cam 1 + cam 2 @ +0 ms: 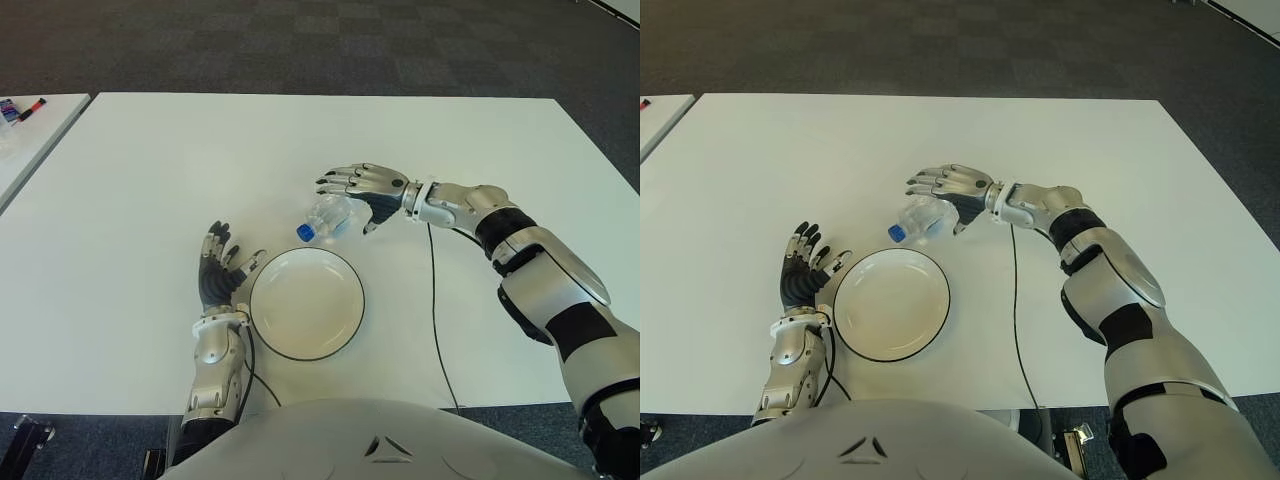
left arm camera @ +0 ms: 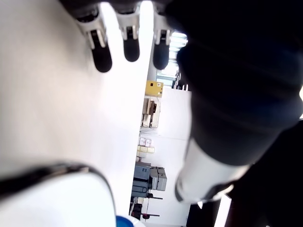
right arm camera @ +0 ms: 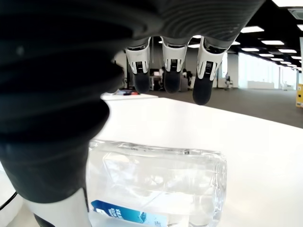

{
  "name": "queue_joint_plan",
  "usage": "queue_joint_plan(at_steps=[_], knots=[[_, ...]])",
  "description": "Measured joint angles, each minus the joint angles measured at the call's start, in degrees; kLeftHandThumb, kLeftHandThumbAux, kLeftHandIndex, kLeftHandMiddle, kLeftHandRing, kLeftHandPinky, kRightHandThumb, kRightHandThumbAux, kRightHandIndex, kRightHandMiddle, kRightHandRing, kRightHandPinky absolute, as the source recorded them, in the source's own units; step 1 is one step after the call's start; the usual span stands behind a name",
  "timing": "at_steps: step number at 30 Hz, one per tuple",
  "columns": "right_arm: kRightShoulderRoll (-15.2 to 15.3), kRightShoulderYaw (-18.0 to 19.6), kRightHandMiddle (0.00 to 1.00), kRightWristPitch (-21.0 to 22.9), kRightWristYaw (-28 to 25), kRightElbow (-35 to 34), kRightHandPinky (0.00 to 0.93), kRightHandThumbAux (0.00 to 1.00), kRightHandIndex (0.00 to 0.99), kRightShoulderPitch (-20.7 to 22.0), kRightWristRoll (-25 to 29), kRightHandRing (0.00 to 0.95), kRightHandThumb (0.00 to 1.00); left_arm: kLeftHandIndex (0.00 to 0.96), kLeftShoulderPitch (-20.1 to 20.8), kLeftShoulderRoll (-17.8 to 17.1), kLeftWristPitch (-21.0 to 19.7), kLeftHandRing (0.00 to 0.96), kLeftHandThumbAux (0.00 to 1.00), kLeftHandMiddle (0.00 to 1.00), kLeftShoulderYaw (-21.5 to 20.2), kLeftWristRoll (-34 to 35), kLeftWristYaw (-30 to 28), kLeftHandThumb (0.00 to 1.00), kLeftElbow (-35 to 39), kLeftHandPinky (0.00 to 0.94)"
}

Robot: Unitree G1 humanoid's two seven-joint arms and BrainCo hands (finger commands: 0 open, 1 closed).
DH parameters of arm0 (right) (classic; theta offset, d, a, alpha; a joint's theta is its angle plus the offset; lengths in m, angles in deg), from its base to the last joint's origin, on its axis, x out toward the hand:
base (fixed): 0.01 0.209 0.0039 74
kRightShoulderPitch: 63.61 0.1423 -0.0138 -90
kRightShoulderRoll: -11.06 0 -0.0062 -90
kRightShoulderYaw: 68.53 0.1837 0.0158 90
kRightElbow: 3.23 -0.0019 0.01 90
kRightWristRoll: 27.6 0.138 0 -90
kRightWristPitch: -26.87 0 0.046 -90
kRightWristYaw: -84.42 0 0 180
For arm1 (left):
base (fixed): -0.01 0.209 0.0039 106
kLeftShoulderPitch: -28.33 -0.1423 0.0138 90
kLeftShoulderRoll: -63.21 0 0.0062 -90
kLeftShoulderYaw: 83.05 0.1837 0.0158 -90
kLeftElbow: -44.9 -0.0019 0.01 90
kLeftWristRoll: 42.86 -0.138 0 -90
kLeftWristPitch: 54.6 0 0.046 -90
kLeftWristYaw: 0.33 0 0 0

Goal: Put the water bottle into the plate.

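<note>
Nearest, the left hand (image 1: pixel 218 268) is held up on its side just left of the plate (image 1: pixel 306 303), fingers spread. Behind the plate, the water bottle (image 1: pixel 328 218) lies on its side on the white desk (image 1: pixel 150 180); the right hand (image 1: pixel 360 192) is held open over it, hiding part of the bottle. Dark carpet (image 1: pixel 300 45) is seen beyond.

Right hand (image 3: pixel 156 71) spread above bottle (image 3: pixel 156 187); three fingertips (image 3: pixel 172 80) at 12 o'clock, clear of it. Thumb (image 3: pixel 52 142) at 9 o'clock, just beside the bottle. Bottle lies on white table (image 3: pixel 255 151), label at 6 o'clock.
</note>
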Motion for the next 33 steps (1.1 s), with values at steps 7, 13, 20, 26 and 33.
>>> queue_joint_plan(at_steps=[7, 13, 20, 26, 33], knots=[[-0.4, -0.7, 0.0, -0.6, -0.7, 0.0, 0.14, 0.854, 0.0, -0.5, 0.0, 0.028, 0.0, 0.123, -0.1, 0.0, 0.0, 0.092, 0.967, 0.128, 0.2, 0.1, 0.0, 0.021, 0.2, 0.112], [-0.7, -0.7, 0.0, -1.0, -1.0, -0.1, 0.156, 0.849, 0.0, -1.4, 0.0, 0.02, 0.0, 0.12, -0.2, 0.0, -0.2, 0.092, 0.964, 0.129, 0.7, 0.1, 0.0, 0.018, 0.4, 0.117], [-0.8, -0.9, 0.0, -1.0, -1.0, -0.1, 0.121, 0.839, 0.0, -1.8, 0.0, 0.011, 0.0, 0.121, -0.5, 0.0, -0.2, 0.095, 0.967, 0.133, 1.3, 0.0, 0.0, 0.031, 0.6, 0.11], [-0.8, -1.0, 0.0, -1.0, -1.1, -0.1, 0.106, 0.844, 0.0, -1.9, 0.0, 0.003, 0.0, 0.118, -0.7, 0.0, -0.3, 0.09, 0.961, 0.128, 1.7, -0.1, 0.5, 0.038, 0.8, 0.11], [-0.8, -1.0, 0.0, -1.1, -1.7, -0.1, 0.111, 0.855, 0.0, -2.2, 0.1, 0.004, 0.0, 0.122, -1.0, 0.0, -0.7, 0.091, 0.963, 0.131, 1.9, -0.5, 0.9, 0.05, 1.1, 0.117]])
